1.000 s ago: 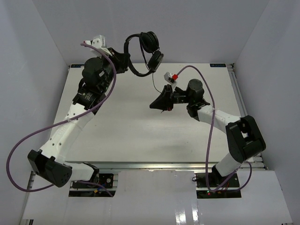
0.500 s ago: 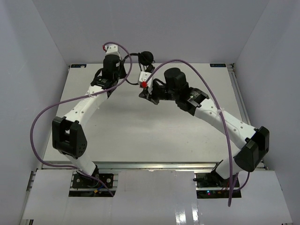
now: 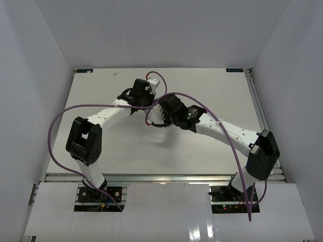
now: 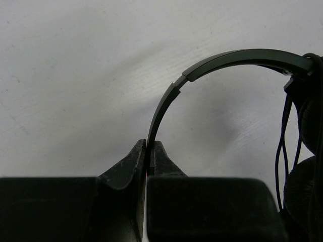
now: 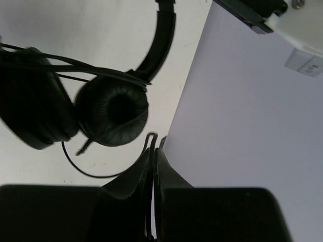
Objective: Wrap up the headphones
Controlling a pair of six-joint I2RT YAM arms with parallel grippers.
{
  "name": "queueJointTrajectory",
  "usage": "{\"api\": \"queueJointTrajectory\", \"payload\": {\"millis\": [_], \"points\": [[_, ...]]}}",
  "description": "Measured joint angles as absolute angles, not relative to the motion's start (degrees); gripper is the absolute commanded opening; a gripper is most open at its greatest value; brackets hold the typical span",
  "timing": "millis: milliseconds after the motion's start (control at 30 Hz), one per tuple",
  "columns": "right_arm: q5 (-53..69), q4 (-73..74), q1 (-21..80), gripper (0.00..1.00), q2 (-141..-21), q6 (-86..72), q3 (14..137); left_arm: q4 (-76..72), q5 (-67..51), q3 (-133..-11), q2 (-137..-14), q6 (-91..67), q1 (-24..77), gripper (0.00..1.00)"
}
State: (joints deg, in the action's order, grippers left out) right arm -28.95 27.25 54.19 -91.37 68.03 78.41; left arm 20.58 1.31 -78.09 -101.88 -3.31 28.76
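Note:
The black headphones lie low over the white table (image 3: 217, 85), mostly hidden under both wrists in the top view. My left gripper (image 4: 148, 147) is shut on the thin headband (image 4: 222, 59), which arches up and right to the earcups (image 4: 309, 121) at the frame's edge, with cord strands (image 4: 282, 146) hanging beside them. My right gripper (image 5: 155, 146) is shut on a small loop of the thin cord (image 5: 153, 136). Just beyond it sit the two round padded earcups (image 5: 112, 112), several cord turns across them, and slack cord (image 5: 96, 175) curves on the table.
The two arms meet near the table's middle, wrists almost touching (image 3: 154, 106). Purple arm cables (image 3: 58, 121) loop wide on the left and over the right arm (image 3: 222, 131). Pale walls enclose three sides. The left arm's white housing (image 5: 287, 17) sits close beside the right gripper.
The left arm has swung from the back of the table toward its middle and come down. The headphones went from held high at the rear to low over the table. Both grips stay shut.

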Motion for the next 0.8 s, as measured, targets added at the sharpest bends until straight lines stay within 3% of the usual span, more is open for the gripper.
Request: {"api": "queueJointTrajectory", "payload": {"millis": [433,800], "points": [[-22.95,29.19,53.28,0.08,-86.63,71.96,77.47,19.96,-3.94,-72.74,-99.78,-6.35,26.94,0.0],[-15.86,32.15,53.64,0.08,-79.58,71.18,77.08,15.55,-6.07,-74.96,-96.49,-23.64,9.93,0.0]]}}
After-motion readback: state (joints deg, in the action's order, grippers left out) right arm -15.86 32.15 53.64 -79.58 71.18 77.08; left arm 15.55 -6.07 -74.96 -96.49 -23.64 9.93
